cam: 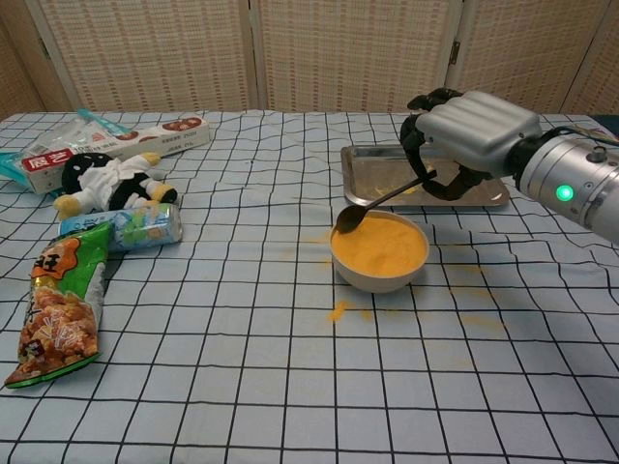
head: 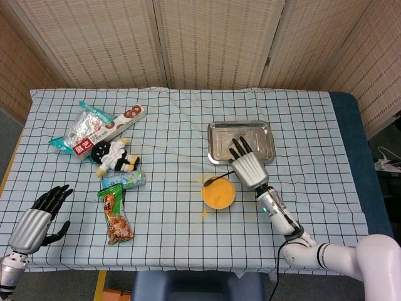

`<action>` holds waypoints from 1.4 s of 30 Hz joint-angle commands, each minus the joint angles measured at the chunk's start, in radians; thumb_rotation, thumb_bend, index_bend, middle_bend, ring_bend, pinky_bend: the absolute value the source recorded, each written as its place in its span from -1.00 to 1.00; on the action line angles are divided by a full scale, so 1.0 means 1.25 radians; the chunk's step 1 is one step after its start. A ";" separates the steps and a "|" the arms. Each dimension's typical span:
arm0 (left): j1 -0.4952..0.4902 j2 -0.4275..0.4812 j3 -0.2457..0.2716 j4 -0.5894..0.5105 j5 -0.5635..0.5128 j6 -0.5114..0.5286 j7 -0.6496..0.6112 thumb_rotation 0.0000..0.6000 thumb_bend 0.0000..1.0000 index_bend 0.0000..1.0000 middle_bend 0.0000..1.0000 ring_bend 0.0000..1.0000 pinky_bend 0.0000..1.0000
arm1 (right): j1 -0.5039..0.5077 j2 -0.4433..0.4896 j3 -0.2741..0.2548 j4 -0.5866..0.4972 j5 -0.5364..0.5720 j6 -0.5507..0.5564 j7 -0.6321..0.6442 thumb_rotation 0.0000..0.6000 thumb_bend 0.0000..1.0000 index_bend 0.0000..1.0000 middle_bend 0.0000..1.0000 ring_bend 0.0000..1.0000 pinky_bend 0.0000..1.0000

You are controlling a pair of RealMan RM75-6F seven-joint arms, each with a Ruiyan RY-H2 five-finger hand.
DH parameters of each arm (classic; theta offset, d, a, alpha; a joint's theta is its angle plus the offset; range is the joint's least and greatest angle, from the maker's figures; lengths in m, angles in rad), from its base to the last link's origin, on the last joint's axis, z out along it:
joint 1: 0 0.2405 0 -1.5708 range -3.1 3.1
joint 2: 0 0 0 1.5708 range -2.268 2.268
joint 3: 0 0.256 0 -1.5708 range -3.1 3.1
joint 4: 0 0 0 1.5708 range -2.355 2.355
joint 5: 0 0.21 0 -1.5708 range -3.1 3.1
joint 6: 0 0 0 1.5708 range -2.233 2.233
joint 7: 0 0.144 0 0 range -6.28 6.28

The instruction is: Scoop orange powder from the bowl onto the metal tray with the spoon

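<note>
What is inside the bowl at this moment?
The bowl is nearly full of orange powder. The spoon, held by the right hand, is lifted at its rim. Anything beneath the powder is hidden.
</note>
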 commanded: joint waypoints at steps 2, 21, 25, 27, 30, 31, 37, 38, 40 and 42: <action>0.000 0.000 0.000 -0.001 0.000 -0.001 0.001 1.00 -0.11 -1.00 -1.00 -1.00 -0.71 | -0.012 0.005 -0.007 0.009 -0.028 0.003 0.016 1.00 -0.27 0.99 -0.51 -1.00 -0.90; 0.001 -0.004 0.005 -0.007 0.013 0.005 0.020 1.00 -0.11 -1.00 -1.00 -1.00 -0.71 | -0.060 0.111 -0.020 -0.110 -0.070 -0.039 0.053 1.00 -0.27 1.00 -0.50 -1.00 -0.90; 0.002 -0.004 0.006 -0.009 0.014 0.006 0.025 1.00 -0.11 -1.00 -1.00 -1.00 -0.71 | -0.071 0.122 -0.006 -0.132 -0.070 -0.033 0.085 1.00 -0.27 1.00 -0.50 -1.00 -0.90; 0.002 -0.005 0.006 -0.009 0.015 0.007 0.026 1.00 -0.11 -1.00 -1.00 -1.00 -0.71 | -0.076 0.115 0.000 -0.123 -0.076 -0.021 0.093 1.00 -0.27 1.00 -0.50 -1.00 -0.90; 0.003 -0.005 0.007 -0.010 0.015 0.006 0.027 1.00 -0.11 -1.00 -1.00 -1.00 -0.71 | -0.084 0.084 0.013 -0.082 -0.092 0.012 0.095 1.00 -0.27 1.00 -0.50 -1.00 -0.90; 0.002 -0.004 0.006 -0.010 0.014 0.006 0.027 1.00 -0.11 -1.00 -1.00 -1.00 -0.71 | -0.084 0.075 0.015 -0.069 -0.095 0.018 0.093 1.00 -0.27 1.00 -0.50 -1.00 -0.90; 0.001 -0.004 0.005 -0.009 0.010 0.002 0.025 1.00 -0.11 -1.00 -1.00 -1.00 -0.71 | -0.079 0.026 0.020 0.000 -0.114 0.016 0.090 1.00 -0.27 1.00 -0.50 -1.00 -0.90; 0.000 -0.004 0.004 -0.008 0.010 0.002 0.024 1.00 -0.11 -1.00 -1.00 -1.00 -0.71 | -0.077 0.019 0.020 0.010 -0.117 0.011 0.090 1.00 -0.27 1.00 -0.50 -1.00 -0.90; 0.000 -0.004 0.004 -0.008 0.009 0.002 0.024 1.00 -0.11 -1.00 -1.00 -1.00 -0.71 | -0.074 0.010 0.018 0.025 -0.121 0.001 0.089 1.00 -0.27 1.00 -0.50 -1.00 -0.90; 0.001 -0.003 0.004 -0.008 0.009 0.002 0.023 1.00 -0.11 -1.00 -1.00 -1.00 -0.71 | -0.074 0.008 0.018 0.027 -0.122 -0.001 0.089 1.00 -0.27 1.00 -0.49 -1.00 -0.90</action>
